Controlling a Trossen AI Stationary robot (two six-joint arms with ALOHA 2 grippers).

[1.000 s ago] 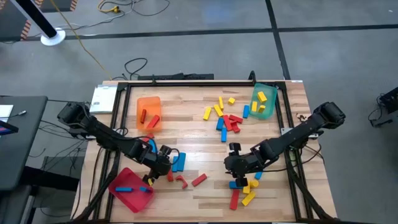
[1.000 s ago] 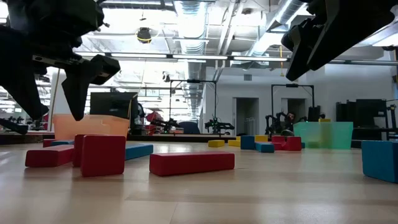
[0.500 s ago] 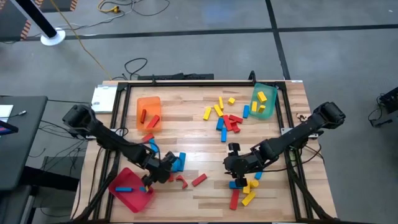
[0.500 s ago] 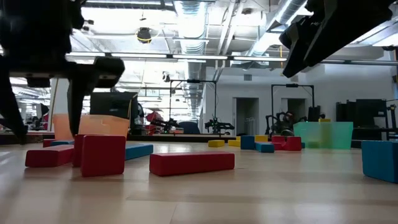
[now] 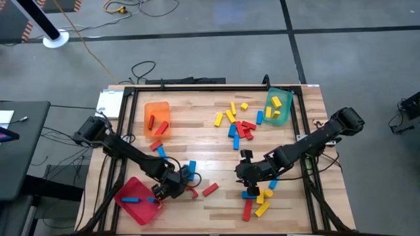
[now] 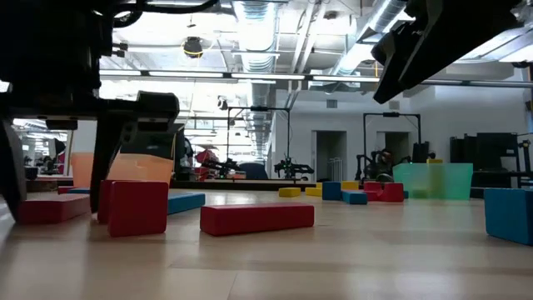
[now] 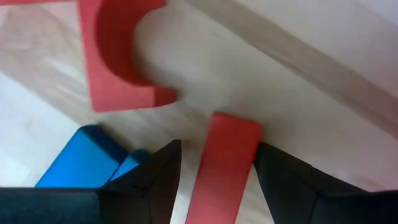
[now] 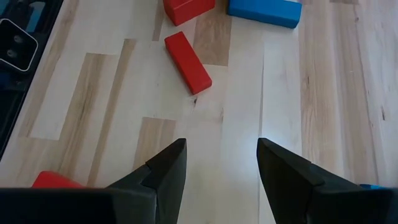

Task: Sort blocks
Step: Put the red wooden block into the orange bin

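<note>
Red, blue and yellow blocks lie scattered over the wooden table. My left gripper is open and points down at the near left. Its two fingers stand one on each side of a short red bar, which lies flat on the wood. A red arch block and a blue block lie close by. My right gripper hangs open above bare wood, with a red bar and a blue block beyond it. My left gripper comes at the red bar from above, its fingers lying along the bar's two long sides. A strip of wood shows between one finger and the bar. The other finger sits right beside the bar's long side. I cannot tell whether it touches.
An orange tray stands at the far left and a green tray at the far right. A red tray at the near left has a blue block in it. A pile of blocks lies mid-table, and more blocks lie under my right arm.
My left gripper has gone toward the table's near edge and down, rolling about its own axis. Its fingers now reach the table on either side of the red bar. The blocks have stayed where they were.
</note>
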